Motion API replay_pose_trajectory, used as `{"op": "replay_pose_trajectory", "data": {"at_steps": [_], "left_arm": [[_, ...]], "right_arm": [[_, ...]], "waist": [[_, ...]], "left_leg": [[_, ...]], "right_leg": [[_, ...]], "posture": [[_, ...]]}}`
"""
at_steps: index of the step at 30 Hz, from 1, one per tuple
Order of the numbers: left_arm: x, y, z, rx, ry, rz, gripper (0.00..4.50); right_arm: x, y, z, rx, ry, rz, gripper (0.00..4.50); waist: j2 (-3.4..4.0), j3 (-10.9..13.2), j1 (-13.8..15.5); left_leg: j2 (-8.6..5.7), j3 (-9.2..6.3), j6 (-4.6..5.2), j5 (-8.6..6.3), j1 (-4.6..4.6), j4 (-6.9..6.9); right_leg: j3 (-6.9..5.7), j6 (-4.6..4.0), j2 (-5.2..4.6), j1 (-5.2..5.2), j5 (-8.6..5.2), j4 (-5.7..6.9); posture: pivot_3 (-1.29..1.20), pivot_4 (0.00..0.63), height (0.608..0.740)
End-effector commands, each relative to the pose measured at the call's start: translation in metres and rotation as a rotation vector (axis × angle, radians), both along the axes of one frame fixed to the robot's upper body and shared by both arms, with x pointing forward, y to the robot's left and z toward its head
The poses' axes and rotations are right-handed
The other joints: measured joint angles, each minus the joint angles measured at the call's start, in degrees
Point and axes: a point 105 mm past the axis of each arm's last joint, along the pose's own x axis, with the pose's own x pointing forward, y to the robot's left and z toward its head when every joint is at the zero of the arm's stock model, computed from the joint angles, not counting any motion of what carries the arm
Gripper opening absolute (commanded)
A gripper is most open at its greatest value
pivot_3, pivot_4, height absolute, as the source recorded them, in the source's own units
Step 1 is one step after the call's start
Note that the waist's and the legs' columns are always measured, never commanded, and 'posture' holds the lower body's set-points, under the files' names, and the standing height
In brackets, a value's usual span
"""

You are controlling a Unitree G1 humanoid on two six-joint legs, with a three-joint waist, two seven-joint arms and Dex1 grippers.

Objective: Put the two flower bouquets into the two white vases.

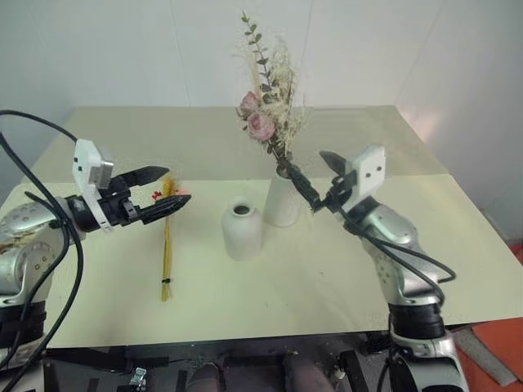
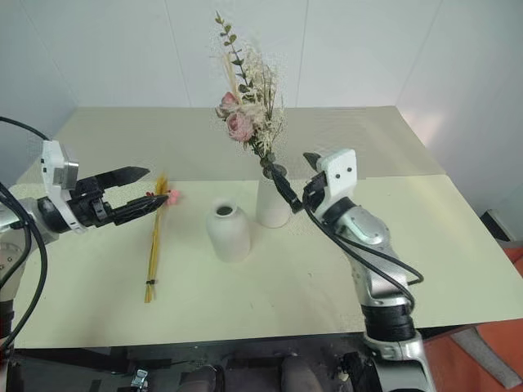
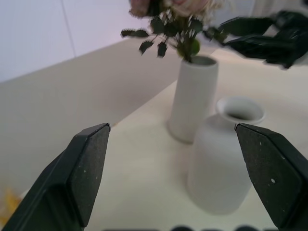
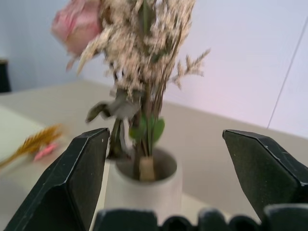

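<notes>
The bushy bouquet of pink roses (image 1: 260, 124) stands upright in the taller white vase (image 1: 282, 206) at mid-table. My right gripper (image 1: 304, 161) is open just to the right of that vase's mouth, its jaws apart from the stems (image 4: 147, 144) and holding nothing. The shorter rounded vase (image 1: 243, 233) stands empty, left and in front of the tall one. The thin yellow-stalk bundle (image 1: 167, 253) lies flat on the table left of it, pink-red blooms at its far end. My left gripper (image 1: 178, 184) hovers open over those blooms.
Both vases stand near the centre of a pale cream table (image 1: 327, 278) set against white walls. Black cables (image 1: 41, 245) loop around my left arm. Past the table's right edge lies red floor (image 1: 498, 343).
</notes>
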Motion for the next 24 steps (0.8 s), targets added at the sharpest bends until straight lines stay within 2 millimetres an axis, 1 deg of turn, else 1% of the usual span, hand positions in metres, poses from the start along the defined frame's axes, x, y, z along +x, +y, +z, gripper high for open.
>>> {"op": "replay_pose_trajectory", "data": {"at_steps": [1,5,10,12,17,20,22,24], "left_arm": [[0.007,0.016,-0.004,0.140,0.049,0.149,4.50],[0.017,0.030,-0.027,0.277,0.219,0.304,4.50],[0.030,0.029,-0.049,0.322,0.429,0.444,4.50],[0.034,0.030,-0.057,0.350,0.495,0.489,4.50],[0.045,0.030,-0.072,0.370,0.571,0.550,4.50],[0.050,0.032,-0.085,0.398,0.610,0.585,4.50],[0.053,0.032,-0.089,0.393,0.614,0.595,4.50],[0.057,0.032,-0.091,0.381,0.616,0.604,4.10]], "right_arm": [[-0.021,-0.015,0.025,-0.045,-0.035,0.089,4.49],[-0.039,-0.030,0.028,-0.152,0.031,0.219,4.49],[-0.071,-0.039,0.026,-0.327,0.138,0.462,4.49],[-0.079,-0.044,0.027,-0.370,0.164,0.520,4.49],[-0.084,-0.050,0.029,-0.414,0.176,0.568,4.49],[-0.084,-0.050,0.031,-0.431,0.163,0.567,4.49],[-0.085,-0.051,0.032,-0.448,0.154,0.563,4.49],[-0.088,-0.050,0.030,-0.479,0.155,0.564,4.50]], "waist": [[0.00,0.00,0.05],[0.00,0.00,0.09],[-0.03,0.01,1.03],[-0.03,0.01,1.18],[-0.03,0.01,1.30],[-0.04,0.01,1.51],[-0.04,0.01,1.53],[-0.04,0.01,1.69]], "left_leg": [[0.00,0.00,0.00,0.00,0.00,0.00],[0.00,0.00,0.00,0.00,0.06,-0.01],[-0.01,0.00,0.00,0.00,0.05,0.01],[-0.03,0.00,0.00,0.00,0.06,0.01],[-0.03,-0.01,0.00,0.00,0.08,0.00],[-0.04,-0.01,0.00,0.00,0.06,0.02],[-0.04,-0.01,0.00,0.00,0.04,0.02],[-0.05,-0.01,0.00,0.00,0.05,0.02]], "right_leg": [[0.00,0.12,0.00,0.00,-0.07,0.01],[0.00,0.32,0.00,0.07,-0.20,-0.04],[-0.01,0.35,0.01,0.08,-0.22,-0.06],[0.00,0.35,0.02,0.08,-0.22,-0.06],[0.02,0.35,0.05,0.07,-0.22,-0.05],[0.01,0.35,0.04,0.06,-0.22,-0.05],[0.02,0.34,0.03,0.06,-0.22,-0.05],[0.01,0.34,0.02,0.06,-0.21,-0.05]], "posture": [[0.00,0.150,0.740],[0.00,0.150,0.740],[0.00,0.150,0.740],[0.00,0.150,0.740],[0.00,0.150,0.740],[0.00,0.150,0.740],[0.00,0.150,0.740],[0.00,0.150,0.740]]}}
